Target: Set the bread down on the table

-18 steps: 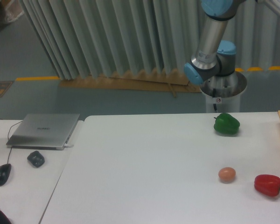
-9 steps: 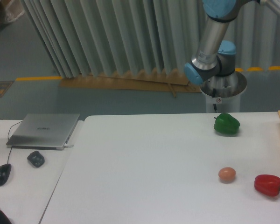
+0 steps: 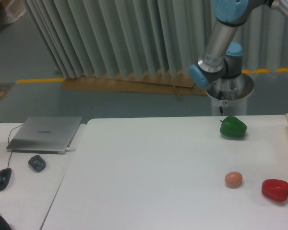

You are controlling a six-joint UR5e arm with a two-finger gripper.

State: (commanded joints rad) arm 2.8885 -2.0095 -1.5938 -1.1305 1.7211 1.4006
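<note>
Since the arm (image 3: pixel 221 40) reaches out of view, neither gripper nor bread shows, so its grip cannot be told, and the table (image 3: pixel 149 172) bears only peppers, an egg (image 3: pixel 233 179) and a yellow-orange bin at the right edge.

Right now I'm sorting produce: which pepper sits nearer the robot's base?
The green pepper, at the table's far edge below the base; the red pepper lies nearer the camera.

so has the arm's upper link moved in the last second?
Yes. The arm's upper link has swung slightly right at the top, judged against the fixed base. Fingers not visible.
</note>
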